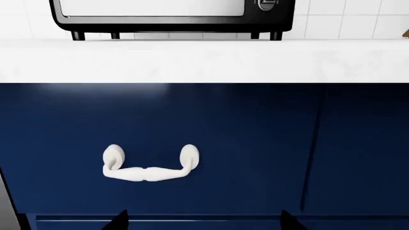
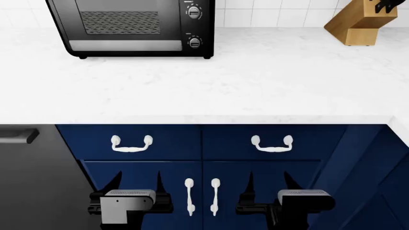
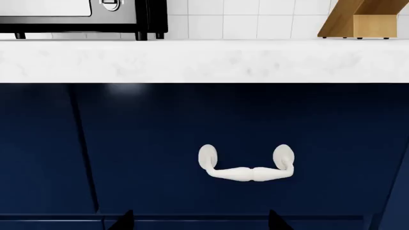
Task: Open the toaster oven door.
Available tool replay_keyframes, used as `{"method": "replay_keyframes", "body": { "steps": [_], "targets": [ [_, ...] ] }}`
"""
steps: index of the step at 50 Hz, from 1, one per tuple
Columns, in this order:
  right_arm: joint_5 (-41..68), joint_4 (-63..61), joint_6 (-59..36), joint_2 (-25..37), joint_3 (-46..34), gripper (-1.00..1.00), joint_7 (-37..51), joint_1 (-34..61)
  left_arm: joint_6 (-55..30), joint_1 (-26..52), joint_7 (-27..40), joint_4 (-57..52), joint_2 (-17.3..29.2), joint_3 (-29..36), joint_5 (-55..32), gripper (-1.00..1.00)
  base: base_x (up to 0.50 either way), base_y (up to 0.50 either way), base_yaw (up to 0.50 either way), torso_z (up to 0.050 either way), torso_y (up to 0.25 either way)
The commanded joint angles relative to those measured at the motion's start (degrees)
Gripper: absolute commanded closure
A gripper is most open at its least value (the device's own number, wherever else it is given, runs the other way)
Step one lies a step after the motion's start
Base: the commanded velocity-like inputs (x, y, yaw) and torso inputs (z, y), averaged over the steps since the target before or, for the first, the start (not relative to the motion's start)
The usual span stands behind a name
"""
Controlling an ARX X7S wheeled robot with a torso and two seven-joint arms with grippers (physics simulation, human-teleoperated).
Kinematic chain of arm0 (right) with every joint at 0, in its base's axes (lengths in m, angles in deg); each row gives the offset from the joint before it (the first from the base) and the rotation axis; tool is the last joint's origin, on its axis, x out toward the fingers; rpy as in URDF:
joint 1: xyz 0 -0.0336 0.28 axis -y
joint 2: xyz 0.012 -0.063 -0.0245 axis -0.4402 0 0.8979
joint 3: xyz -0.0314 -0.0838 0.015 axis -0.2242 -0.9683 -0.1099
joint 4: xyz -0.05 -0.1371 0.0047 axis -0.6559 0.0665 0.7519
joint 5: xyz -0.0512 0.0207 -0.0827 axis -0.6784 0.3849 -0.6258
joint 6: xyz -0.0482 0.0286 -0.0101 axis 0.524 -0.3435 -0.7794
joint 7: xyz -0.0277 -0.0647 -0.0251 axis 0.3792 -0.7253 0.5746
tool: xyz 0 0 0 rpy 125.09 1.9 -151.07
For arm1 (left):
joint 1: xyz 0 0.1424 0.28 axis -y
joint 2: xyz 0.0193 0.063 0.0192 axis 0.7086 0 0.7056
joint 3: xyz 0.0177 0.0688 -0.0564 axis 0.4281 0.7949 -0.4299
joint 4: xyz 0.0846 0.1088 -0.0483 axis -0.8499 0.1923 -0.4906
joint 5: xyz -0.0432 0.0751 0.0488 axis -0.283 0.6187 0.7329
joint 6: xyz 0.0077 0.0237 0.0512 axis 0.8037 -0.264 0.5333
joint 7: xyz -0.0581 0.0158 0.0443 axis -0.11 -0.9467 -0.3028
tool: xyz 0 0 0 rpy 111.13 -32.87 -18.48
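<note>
The black toaster oven (image 2: 131, 28) stands at the back left of the white counter, its door (image 2: 121, 26) shut, with a glass window, a silver-grey strip along the lower edge and knobs (image 2: 194, 42) to its right. Its lower edge and feet show in the left wrist view (image 1: 172, 21) and the right wrist view (image 3: 83, 19). My left gripper (image 2: 136, 184) and right gripper (image 2: 266, 184) are both open and empty, low in front of the blue cabinets, well below and in front of the oven. Only the fingertips (image 1: 120, 219) show in the wrist views.
The white counter (image 2: 268, 81) overhangs blue drawers with white handles (image 2: 131, 143) (image 2: 272, 143) and cabinet doors with vertical handles (image 2: 189, 196). A wooden knife block (image 2: 357, 21) stands at the back right. A black appliance front (image 2: 32, 182) is at the left.
</note>
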Motion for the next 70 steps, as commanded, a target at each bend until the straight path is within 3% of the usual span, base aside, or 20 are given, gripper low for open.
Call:
{"method": "replay_keyframes", "body": {
  "steps": [1,8,17,33,42,48,54,70],
  "targets": [
    [0.78,0.72,0.18,0.87,-1.15,-1.0,1.22,0.25,-0.12,0.17,1.08,0.54,0.91,1.25,-0.63,-1.0,0.0,0.0,0.0,0.0,0.0],
    [1.78,4.43,1.09,2.06,-3.36,-1.0,2.49,1.64,0.23,1.0,2.03,2.69,2.02,2.74,-2.75,-1.0,0.0,0.0,0.0,0.0,0.0],
    [2.98,-0.78,-4.41,3.73,-4.58,-1.0,2.97,3.18,-5.61,1.13,1.74,-4.42,4.37,3.59,-4.94,-1.0,0.0,0.0,0.0,0.05,0.0],
    [5.04,-11.18,-19.19,7.15,-3.92,-1.0,3.86,11.94,-28.88,8.29,0.42,-24.56,9.71,2.35,-11.65,-1.0,0.0,0.0,0.0,0.05,0.0],
    [6.31,-15.66,-30.13,9.41,-3.05,-1.0,3.62,20.64,-46.34,19.74,1.21,-32.5,12.5,-0.41,-16.96,-1.0,0.0,0.0,0.0,0.05,0.0],
    [6.4,-16.43,-34.72,10.48,-3.23,-1.0,3.66,25.86,-53.08,26.54,1.91,-33.56,13.65,-0.8,-18.34,-1.0,0.0,0.0,0.0,0.05,0.0],
    [6.69,-15.71,-35.39,10.59,-3.93,-1.0,3.29,28.41,-55.45,30.69,2.29,-32.52,13.8,-1.34,-19.02,-1.0,0.0,0.0,0.0,0.05,0.0],
    [7.85,-14.8,-35.93,10.46,-4.71,-1.0,3.09,29.18,-57.63,31.27,3.18,-33.28,14.62,-2.22,-19.76,-1.0,0.14,0.0,0.0,0.007,0.0]
  ]
}}
